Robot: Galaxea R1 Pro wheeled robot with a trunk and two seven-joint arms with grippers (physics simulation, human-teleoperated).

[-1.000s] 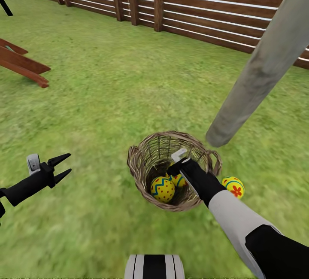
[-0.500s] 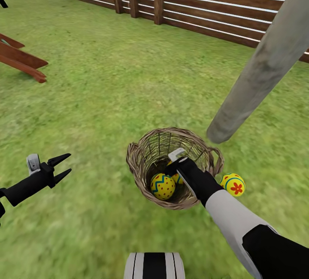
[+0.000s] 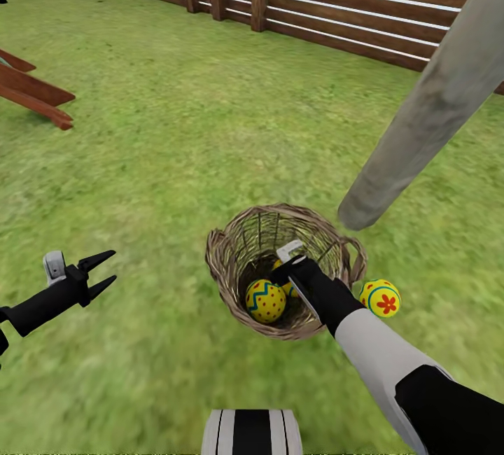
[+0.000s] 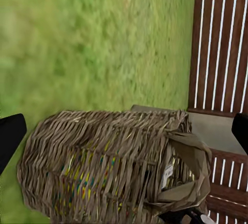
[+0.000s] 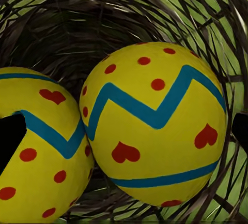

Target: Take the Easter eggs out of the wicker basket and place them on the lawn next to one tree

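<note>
While your right gripper (image 3: 288, 280) reaches down inside the brown woven wicker basket (image 3: 227, 280), its black fingertips (image 5: 10, 138) stand spread on either side of two yellow eggs with blue zigzags and red marks (image 5: 155, 123). The third yellow egg with a red flower (image 3: 380, 298) lies on the green lawn (image 3: 175, 133) just beside the basket, near the pale grey tree trunk (image 3: 420, 115). Your left gripper (image 3: 101, 271) hovers parted, well apart.

arms: black, white forearm | fingers (image 3: 98, 271): black, pointed | base: white, black-striped
</note>
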